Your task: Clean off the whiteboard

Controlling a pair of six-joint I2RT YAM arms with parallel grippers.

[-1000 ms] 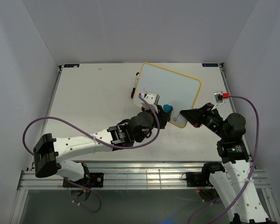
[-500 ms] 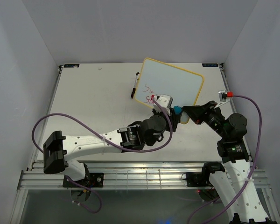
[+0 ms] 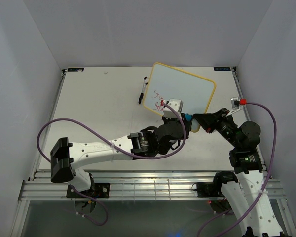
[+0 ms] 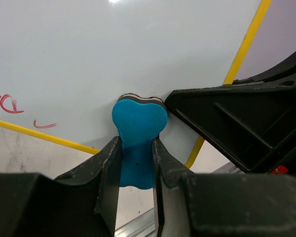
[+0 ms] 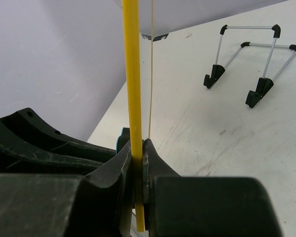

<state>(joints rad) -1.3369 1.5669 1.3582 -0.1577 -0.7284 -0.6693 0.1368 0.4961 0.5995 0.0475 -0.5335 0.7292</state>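
Note:
The whiteboard (image 3: 185,91) has a yellow frame and is held tilted up off the table. Red handwriting (image 3: 158,98) is near its left edge. My right gripper (image 3: 201,120) is shut on the board's near right edge; the right wrist view shows the yellow frame (image 5: 131,74) pinched between the jaws (image 5: 138,153). My left gripper (image 3: 183,121) is shut on the blue bone-shaped eraser (image 3: 188,117). In the left wrist view the eraser (image 4: 138,116) presses on the white board surface (image 4: 113,49) near its lower corner, right of the red marks (image 4: 7,103) and beside the right gripper's finger (image 4: 237,123).
A wire stand with black feet (image 3: 142,92) lies on the table by the board's left edge, beyond the board in the right wrist view. Grey walls enclose the table on three sides.
My left gripper has carried the eraser to the right along the board's lower part. The board has shifted slightly up and right, and the red handwriting on its left now shows.

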